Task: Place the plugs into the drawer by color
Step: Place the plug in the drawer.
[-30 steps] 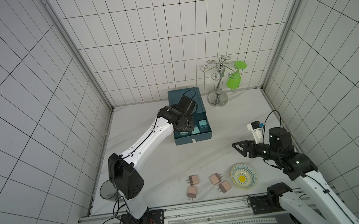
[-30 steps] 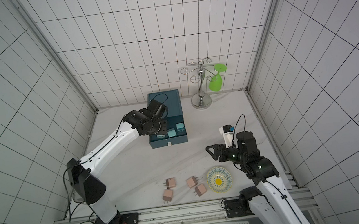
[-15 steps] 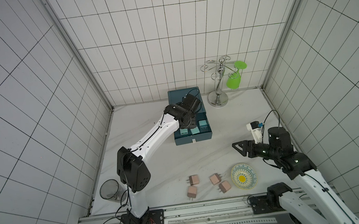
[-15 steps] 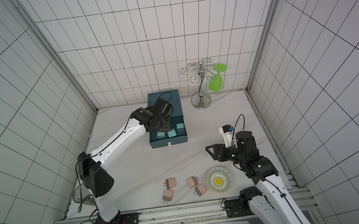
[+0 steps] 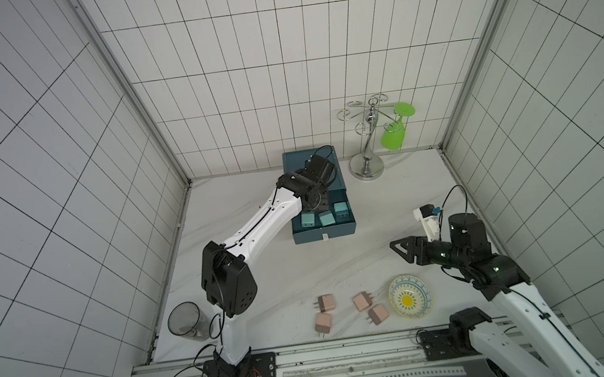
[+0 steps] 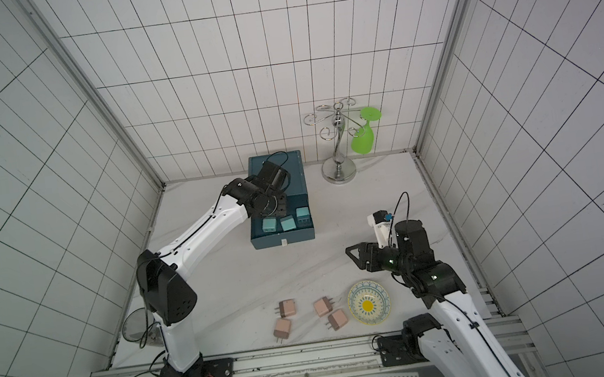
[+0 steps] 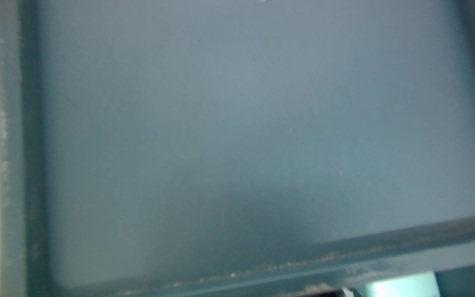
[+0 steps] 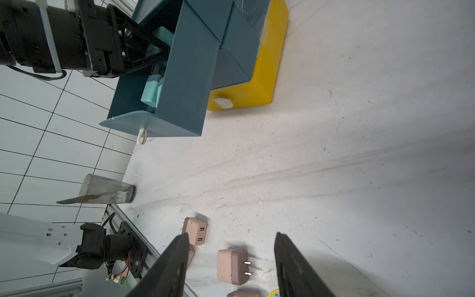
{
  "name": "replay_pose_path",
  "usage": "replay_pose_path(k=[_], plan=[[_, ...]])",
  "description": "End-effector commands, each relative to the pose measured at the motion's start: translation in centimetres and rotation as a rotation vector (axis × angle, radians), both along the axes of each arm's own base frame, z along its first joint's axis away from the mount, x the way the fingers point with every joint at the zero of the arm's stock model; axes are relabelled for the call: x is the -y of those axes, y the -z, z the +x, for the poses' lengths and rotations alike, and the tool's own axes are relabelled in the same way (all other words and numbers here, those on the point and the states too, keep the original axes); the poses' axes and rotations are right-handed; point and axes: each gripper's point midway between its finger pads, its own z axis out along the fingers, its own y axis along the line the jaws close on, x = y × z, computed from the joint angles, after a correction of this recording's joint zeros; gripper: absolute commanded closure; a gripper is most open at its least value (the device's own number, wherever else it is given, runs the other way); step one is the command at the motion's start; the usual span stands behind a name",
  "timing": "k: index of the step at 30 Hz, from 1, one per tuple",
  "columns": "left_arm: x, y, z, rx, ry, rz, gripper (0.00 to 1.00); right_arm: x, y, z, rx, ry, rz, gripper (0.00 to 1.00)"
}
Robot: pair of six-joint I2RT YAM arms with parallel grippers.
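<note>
Both top views are bright, evenly lit and sharp; shadows on the tabletop (image 5: 303, 268) are soft. The left wrist view is wholly out of focus; the right wrist view is sharp.

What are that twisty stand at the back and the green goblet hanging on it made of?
The stand looks like polished metal: mirror-bright base, thin bent wire hooks. The green goblet seems translucent plastic, though tinted glass is possible: vivid even colour, light glowing through the bowl.
</note>
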Motion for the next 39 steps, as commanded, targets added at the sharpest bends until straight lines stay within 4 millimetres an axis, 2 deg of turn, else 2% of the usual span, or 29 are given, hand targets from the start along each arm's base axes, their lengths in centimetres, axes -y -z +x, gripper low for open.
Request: replay_pose_path(k=[1,3,6,7,9,12,15,17,20,21,23,25,28,32,35,39], plan=[[0.1,1.4,0.5,-0.026,0.000,0.004,0.54,0.1,0.9,0.1,-0.013,0.011,-0.006,0.43],[0.2,1.1,0.5,-0.023,-0.002,-0.005,0.48,0.1,1.0,0.2,-0.014,0.011,-0.006,0.43],[0.3,0.4,0.3,-0.016,0.003,-0.021,0.47,0.1,1.0,0.2,-0.017,0.010,-0.007,0.43],[0.3,0.2,0.1,-0.017,0.004,-0.027,0.44,0.1,1.1,0.2,-0.019,0.010,-0.007,0.43],[0.3,-0.5,-0.1,-0.009,0.003,-0.044,0.41,0.0,1.1,0.2,-0.020,0.008,-0.006,0.43],[0.5,-2.2,-0.9,0.008,0.017,-0.079,0.41,-0.3,0.8,0.1,-0.016,-0.013,0.007,0.43],[0.8,-5.6,-2.6,0.044,0.051,-0.140,0.41,-1.2,-0.6,-0.3,0.017,-0.070,0.043,0.45],[0.6,-8.5,-3.8,0.102,0.069,-0.183,0.41,-2.4,-1.9,-1.0,0.054,-0.121,0.048,0.45],[0.0,-11.9,-5.0,0.184,0.115,-0.322,0.41,-4.6,-3.8,-2.3,0.105,-0.178,0.009,0.45],[-0.5,-12.4,-4.7,0.227,0.116,-0.362,0.40,-5.5,-4.2,-2.8,0.116,-0.208,-0.003,0.45],[-2.8,-13.6,-3.9,0.297,0.074,-0.431,0.36,-7.3,-4.9,-3.5,0.129,-0.257,-0.046,0.45],[-4.4,-13.7,-3.2,0.308,0.046,-0.471,0.36,-8.9,-4.8,-3.6,0.136,-0.292,-0.106,0.46],[-4.8,-13.6,-2.4,0.303,0.038,-0.476,0.35,-10.8,-3.7,-3.2,0.124,-0.335,-0.202,0.47],[-5.8,-11.5,0.4,0.285,-0.013,-0.415,0.37,-13.4,-2.7,-2.4,0.085,-0.401,-0.266,0.49],[-6.4,-9.6,2.4,0.257,-0.047,-0.398,0.42,-14.4,-2.0,-1.8,0.070,-0.423,-0.325,0.49],[-7.4,-7.4,3.9,0.220,-0.101,-0.289,0.44,-15.3,-1.1,-0.9,0.055,-0.438,-0.368,0.49]])
